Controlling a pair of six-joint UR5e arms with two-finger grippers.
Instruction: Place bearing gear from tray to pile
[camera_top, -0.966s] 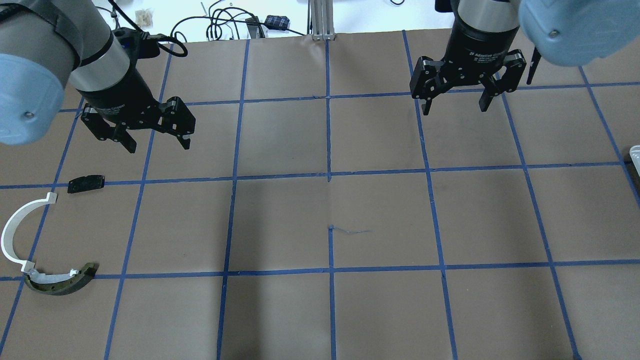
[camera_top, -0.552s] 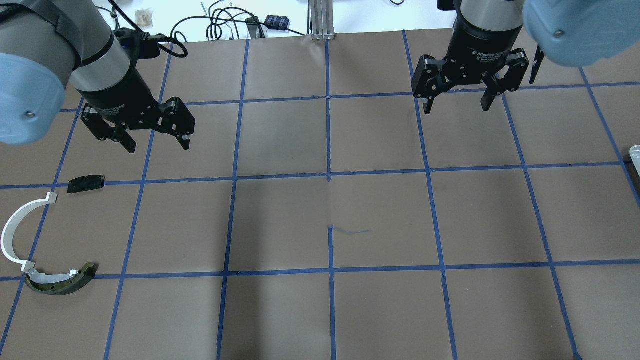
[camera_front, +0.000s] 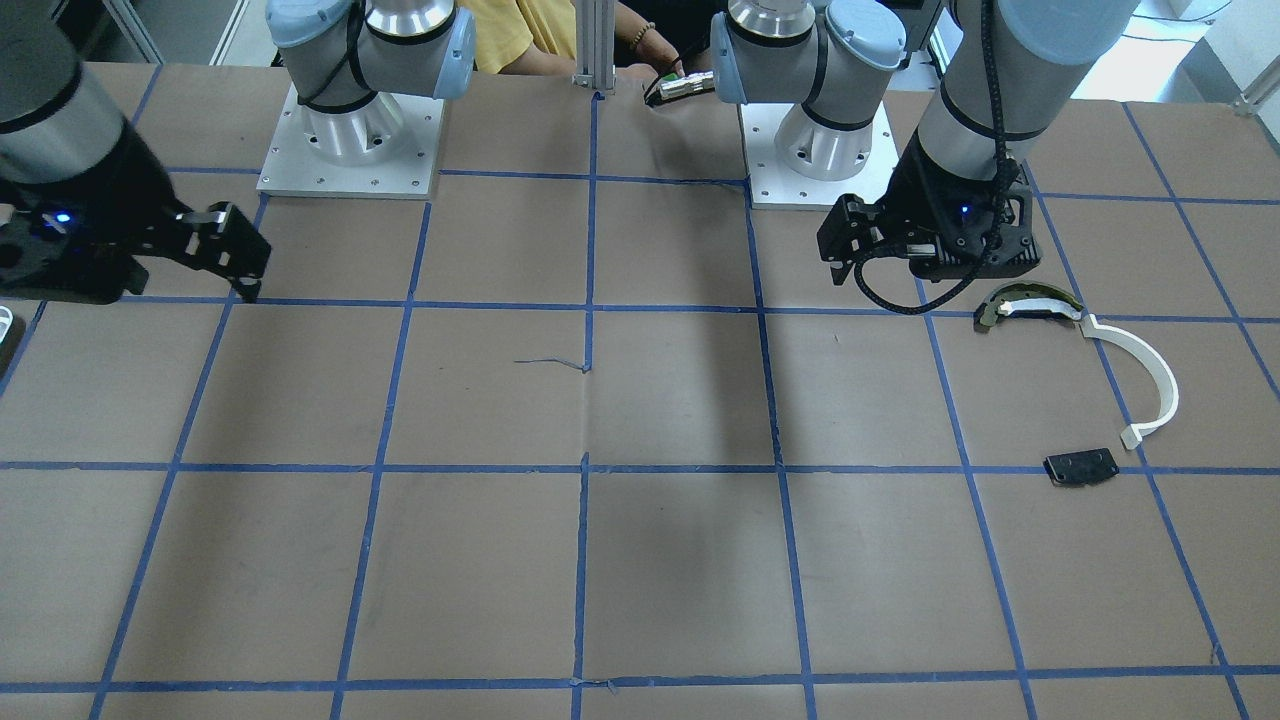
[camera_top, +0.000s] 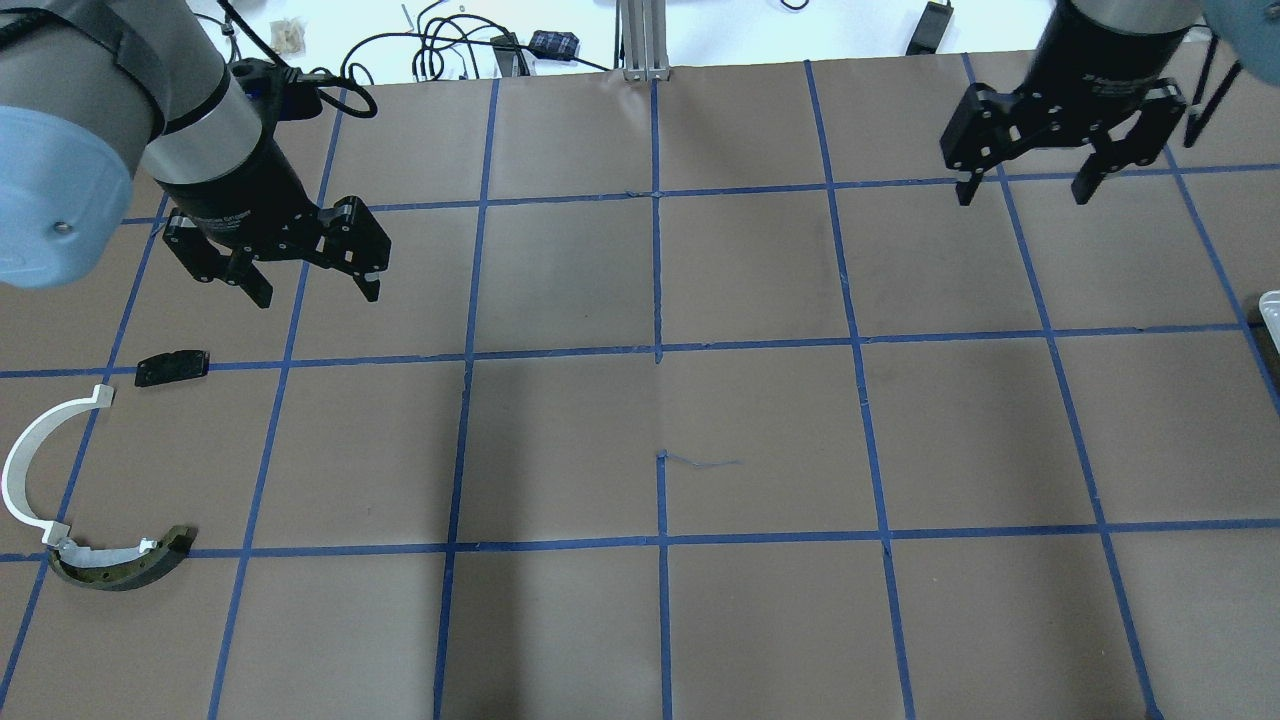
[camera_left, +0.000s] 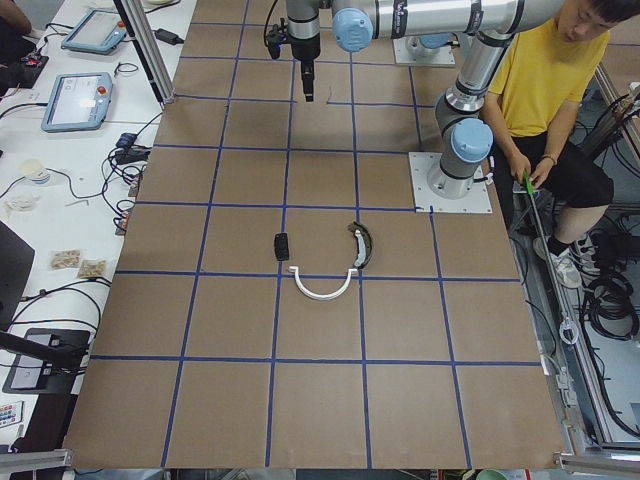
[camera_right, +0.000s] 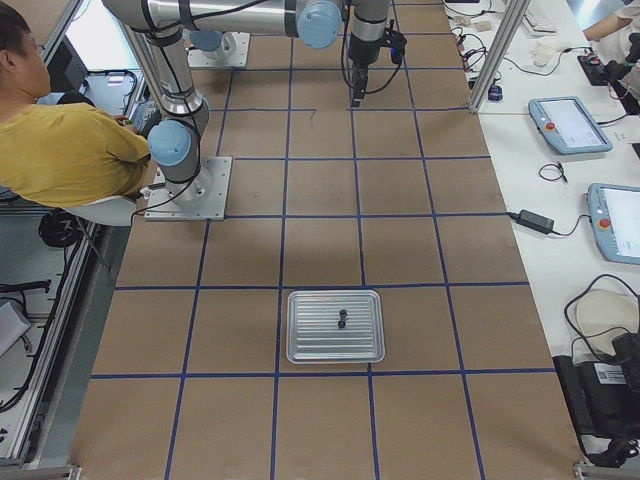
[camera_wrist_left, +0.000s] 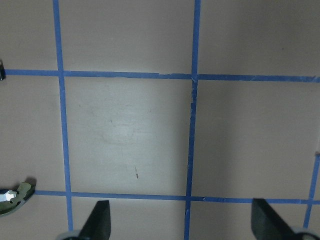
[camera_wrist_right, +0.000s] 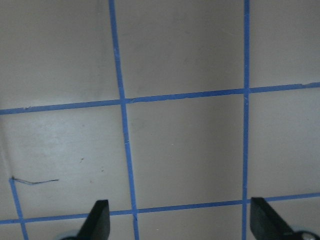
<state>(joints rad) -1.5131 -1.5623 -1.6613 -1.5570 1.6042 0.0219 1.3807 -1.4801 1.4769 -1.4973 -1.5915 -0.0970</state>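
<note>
The tray (camera_right: 310, 342) shows in the exterior right view with the small dark bearing gear (camera_right: 341, 320) lying in it; only a sliver of the tray (camera_top: 1271, 308) shows at the overhead view's right edge. The pile lies at the left: a white curved strip (camera_top: 28, 465), an olive-edged curved piece (camera_top: 120, 568) and a black plate (camera_top: 172, 367). My left gripper (camera_top: 317, 294) is open and empty, above the table just beyond the black plate. My right gripper (camera_top: 1024, 196) is open and empty at the far right, well short of the tray.
Brown paper with a blue tape grid (camera_top: 658, 350) covers the table. Cables and small devices (camera_top: 470, 45) lie past the far edge. A person in a yellow shirt (camera_right: 60, 150) sits behind the robot bases.
My right gripper has moved to the right and slightly farther away, still open and empty. The left arm and the pile have not moved.
</note>
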